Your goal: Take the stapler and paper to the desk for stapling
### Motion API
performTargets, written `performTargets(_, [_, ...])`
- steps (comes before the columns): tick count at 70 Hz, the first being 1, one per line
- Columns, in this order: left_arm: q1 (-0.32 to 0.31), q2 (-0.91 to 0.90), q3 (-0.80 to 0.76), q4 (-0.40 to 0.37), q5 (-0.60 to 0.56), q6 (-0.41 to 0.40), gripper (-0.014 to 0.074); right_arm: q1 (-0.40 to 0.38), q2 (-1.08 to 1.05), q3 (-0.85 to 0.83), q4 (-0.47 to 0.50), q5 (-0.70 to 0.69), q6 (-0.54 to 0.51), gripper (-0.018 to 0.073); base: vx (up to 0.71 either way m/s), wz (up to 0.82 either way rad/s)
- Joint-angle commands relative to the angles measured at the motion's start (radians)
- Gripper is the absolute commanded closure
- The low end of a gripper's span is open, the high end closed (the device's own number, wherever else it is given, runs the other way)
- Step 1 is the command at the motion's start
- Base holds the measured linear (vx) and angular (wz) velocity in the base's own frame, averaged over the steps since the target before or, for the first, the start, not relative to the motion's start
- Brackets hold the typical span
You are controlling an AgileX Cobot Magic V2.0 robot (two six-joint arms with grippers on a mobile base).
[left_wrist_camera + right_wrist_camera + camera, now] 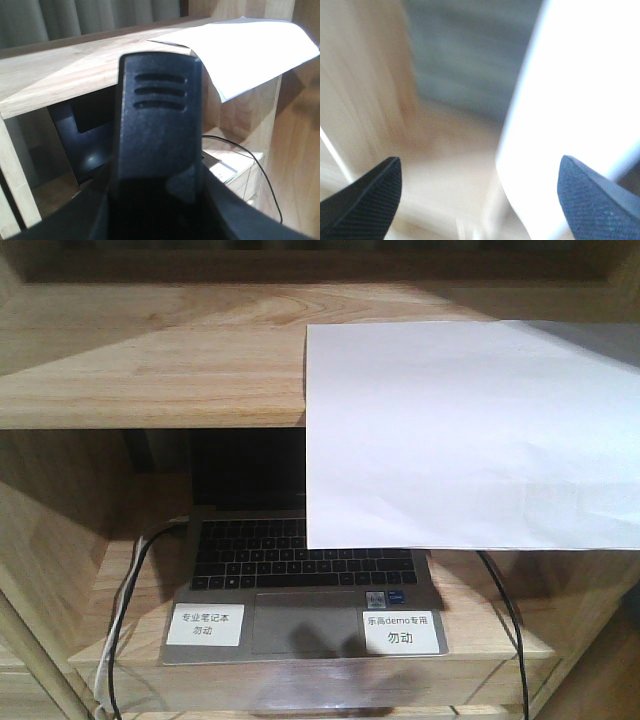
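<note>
Right gripper [480,202] jaws wide apart, black textured fingertips [367,200] in both near corners. White paper [570,110] on right, blurred. Light wood surface [360,90] left, possibly a shelf wall. Grey backdrop [465,55] far behind.

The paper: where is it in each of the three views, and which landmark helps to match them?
Front view: the paper fills the right half, hanging over the shelf board's front edge.
Left wrist view: the paper is at top right, overhanging the same board.
Right wrist view: a blurred white sheet, probably the paper, fills the right side.
Shared landmark: the light wooden shelf board under the sheet.
</note>
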Motion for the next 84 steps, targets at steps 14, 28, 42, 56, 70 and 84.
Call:
performTargets(14, [-0.003, 0.017, -0.025, -0.016, -0.117, 0.0, 0.0603, 0.099, 0.012, 0.097, 0.1, -0.087, -0.021, -0.0035, 0.0, 0.0])
performTargets(28, [-0.003, 0.017, -0.025, -0.016, -0.117, 0.0, 0.0603, 0.096, 0.051, 0.224, 0.152, -0.351, -0.117, -0.0024, 0.0, 0.0])
performTargets(42, [-0.003, 0.017, -0.025, -0.016, -0.117, 0.0, 0.0603, 0.096, 0.142, 0.332, 0.38, -0.752, -0.445, 0.0015, 0.0, 0.0])
performTargets(56, [-0.003, 0.017, -0.025, -0.016, -0.117, 0.0, 0.0603, 0.096, 0.238, 0.341, 0.466, -0.899, -0.519, 0.0027, 0.0, 0.0])
performTargets(70, [-0.003, 0.017, -0.025, -0.016, -0.117, 0.0, 0.0603, 0.096, 0.324, 0.341, 0.471, -0.979, -0.516, 0.0027, 0.0, 0.0])
performTargets(84, [-0.003, 0.017, -0.025, -0.016, -0.117, 0.0, 0.0603, 0.099, 0.387, 0.341, 0.469, -1.005, -0.469, 0.0027, 0.0, 0.0])
